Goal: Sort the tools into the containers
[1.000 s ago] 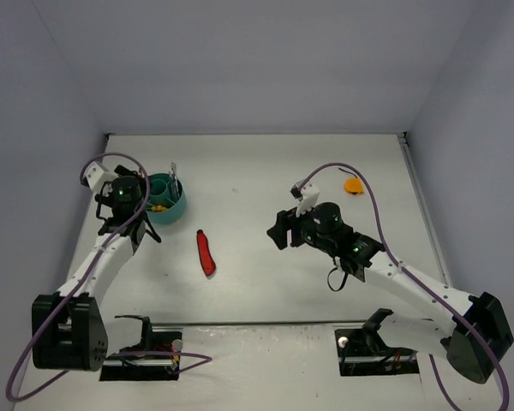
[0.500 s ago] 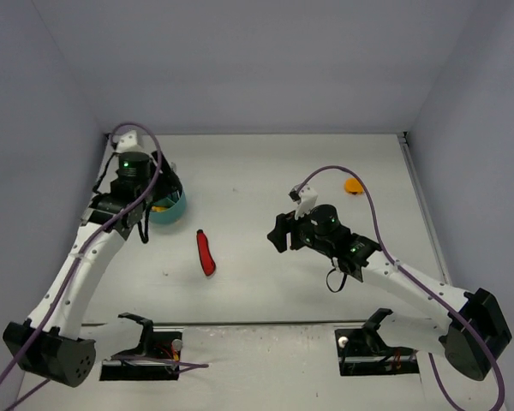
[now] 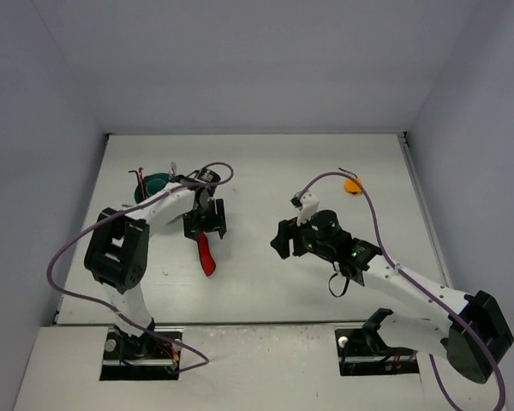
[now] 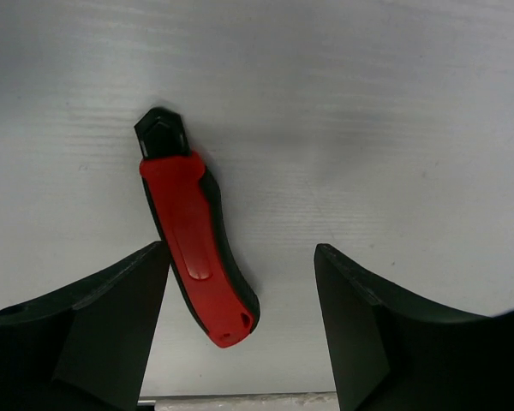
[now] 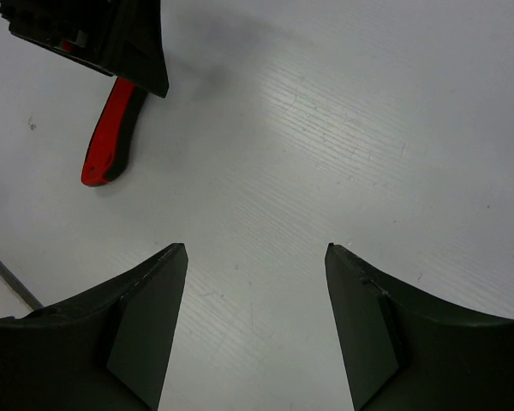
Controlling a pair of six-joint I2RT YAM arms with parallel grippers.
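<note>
Lying nearest the arm bases, the red-and-black folding knife [image 3: 207,254] rests flat on the table [image 3: 265,163], out in the open and apart from the tub. The left gripper [image 3: 205,224] hangs just above its far end, jaws spread wide and holding nothing. In the left wrist view the knife sits off-centre, close to the left finger [image 4: 94,334] and slightly slanted across the gap. The step in hand looks like picking up the knife. To do it well, the gripper should shift sideways until the red handle is midway between the fingers, turn a little to square up with the handle, then come down low enough to pinch the thick middle rather than the dark tip. The right gripper [image 3: 284,238] hovers well to the side over bare table, also spread and empty, and should keep clear. Farther back, partly hidden by the left arm, is the teal tub [image 3: 157,181], with a dark hex key [image 3: 140,176] and a thin silver wrench [image 3: 173,170] standing out of it. A small orange object [image 3: 353,184] lies far right, too small to identify.
</note>
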